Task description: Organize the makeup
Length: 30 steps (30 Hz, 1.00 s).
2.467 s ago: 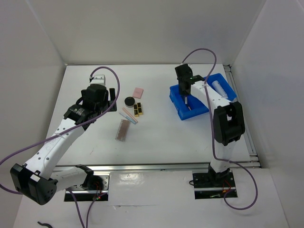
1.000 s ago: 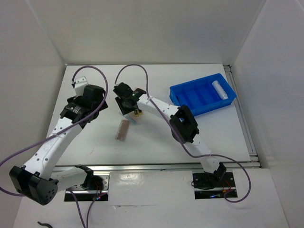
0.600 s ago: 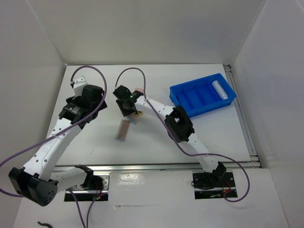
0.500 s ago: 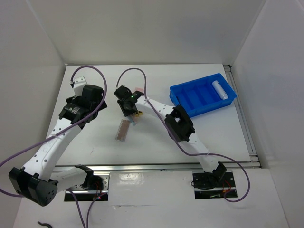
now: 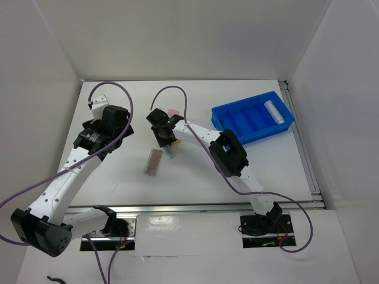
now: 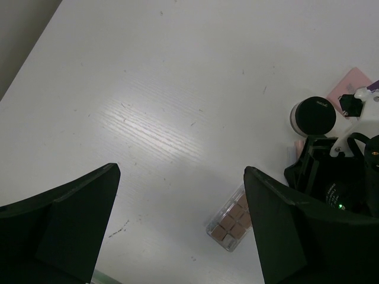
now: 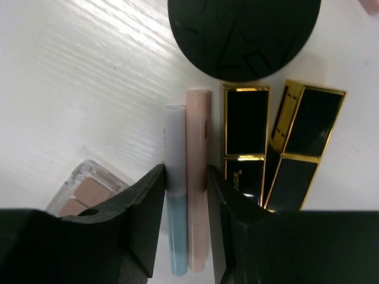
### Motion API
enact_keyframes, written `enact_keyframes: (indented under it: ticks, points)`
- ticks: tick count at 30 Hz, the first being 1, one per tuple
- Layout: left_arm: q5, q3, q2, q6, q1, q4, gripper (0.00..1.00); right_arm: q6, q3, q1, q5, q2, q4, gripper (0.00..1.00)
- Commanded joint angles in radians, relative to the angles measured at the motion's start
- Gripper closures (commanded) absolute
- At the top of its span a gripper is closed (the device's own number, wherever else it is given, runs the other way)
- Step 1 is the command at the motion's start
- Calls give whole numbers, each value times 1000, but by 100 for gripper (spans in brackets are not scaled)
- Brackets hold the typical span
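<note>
Right fingers (image 7: pixel 142 219) opening, pencils (image 7: pixel 196 154) between

The white tabletop (image 5: pixel 195 177) stretches out ahead of me. Toward 2 o'clock a blue compartmented tray (image 5: pixel 237 121) lies on it. Toward 10 o'clock the makeup lies in a loose cluster. The pink square pad (image 5: pixel 173 112) lies at its 12 o'clock end, with the round black compact (image 7: pixel 244 29) near it. Below the compact, two thin pencils (image 7: pixel 195 177) lie side by side and touching. The black-and-gold lipstick tubes are just at their 3 o'clock. The brownish-pink rectangular palette (image 5: pixel 154 161) lies apart at the cluster's 6 o'clock end.
</note>
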Motion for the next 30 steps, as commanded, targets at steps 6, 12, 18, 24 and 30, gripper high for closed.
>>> enact_keyframes:
  ticks: [6,12,18,24,30]
  points:
    - [7,14,-32,21,5,28,0,37,-95,-7,-1,-122,-38,57]
    - [7,14,-32,30,5,28,0,60,-164,-54,-101,-206,17,39]
    - [16,5,-32,30,5,28,0,79,-207,-73,-162,-247,43,39]
    - [16,5,-41,30,5,37,0,70,-228,-83,-185,-251,60,47]
    - [16,-4,-41,30,5,37,0,59,-227,-56,-152,-221,51,53]
